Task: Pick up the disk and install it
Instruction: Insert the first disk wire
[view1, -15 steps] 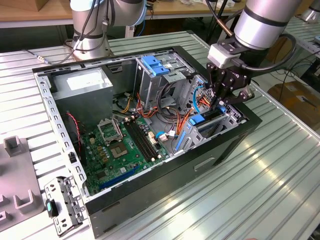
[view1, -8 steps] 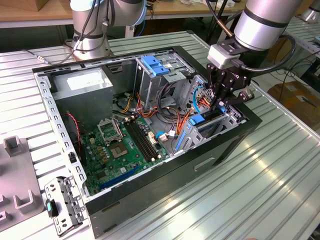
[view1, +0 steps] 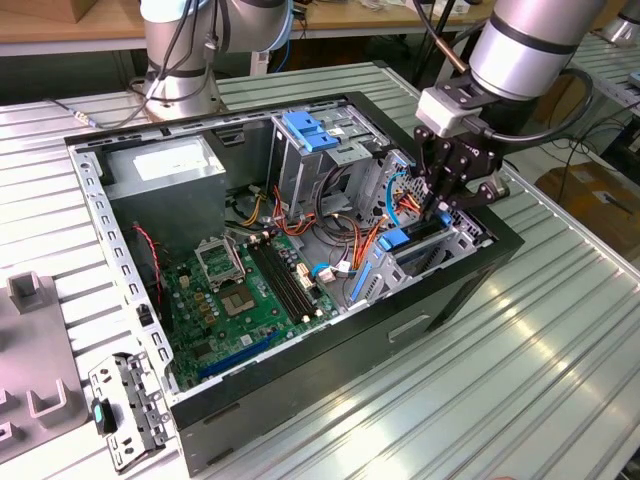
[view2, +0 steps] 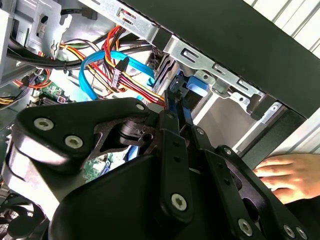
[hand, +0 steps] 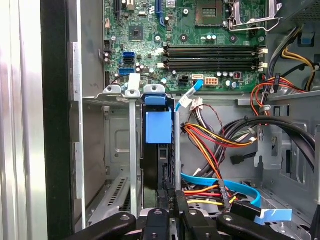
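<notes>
The disk (view1: 405, 241), dark with a bright blue carrier frame, stands on edge in the drive bay at the exterior view's right end of the open computer case (view1: 480, 285). In the first wrist view the disk (hand: 157, 131) sits between two grey bay rails, blue frame toward the motherboard. My gripper (view1: 437, 208) reaches down into that bay. Its fingers (hand: 186, 207) close narrowly around the disk's near edge. The second wrist view shows the gripper (view2: 176, 107) pinched on a thin blue-edged strip of the disk (view2: 196, 83), close to the case wall.
Orange, yellow and red wire bundles (hand: 210, 145) and a light-blue cable (hand: 227, 186) lie right beside the bay. A tall grey cage with a blue handle (view1: 310, 130) stands mid-case. A person's hand (view2: 285, 172) rests outside the case wall. A second arm's base (view1: 180, 60) is behind.
</notes>
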